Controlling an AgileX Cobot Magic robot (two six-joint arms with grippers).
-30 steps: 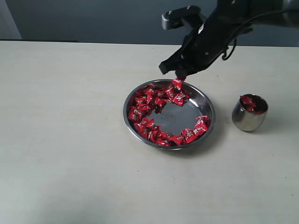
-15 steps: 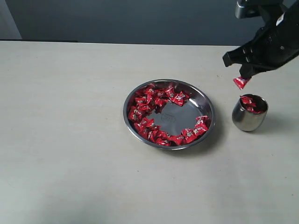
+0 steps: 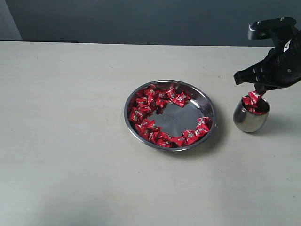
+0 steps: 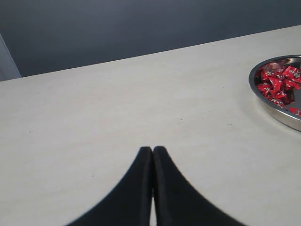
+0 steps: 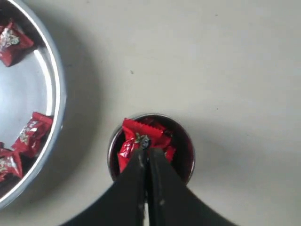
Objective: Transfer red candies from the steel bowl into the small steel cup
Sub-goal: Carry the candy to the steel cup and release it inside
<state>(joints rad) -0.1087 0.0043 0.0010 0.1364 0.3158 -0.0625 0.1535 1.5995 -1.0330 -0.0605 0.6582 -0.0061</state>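
Black right gripper [image 3: 257, 92] pinches a shiny red wrapped candy [image 3: 255, 97] over the small rounded steel cup [image 3: 248, 121]; left gripper [image 4: 152, 154] pressed together.

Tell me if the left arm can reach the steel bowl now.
Probably yes: only bare table lies between the left gripper and the steel bowl, and the right gripper is off over the small steel cup.

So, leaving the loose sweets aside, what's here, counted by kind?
steel bowl: 1
small steel cup: 1
grippers: 2, the left gripper and the right gripper
red candy pinched by the right gripper: 1
total: 5
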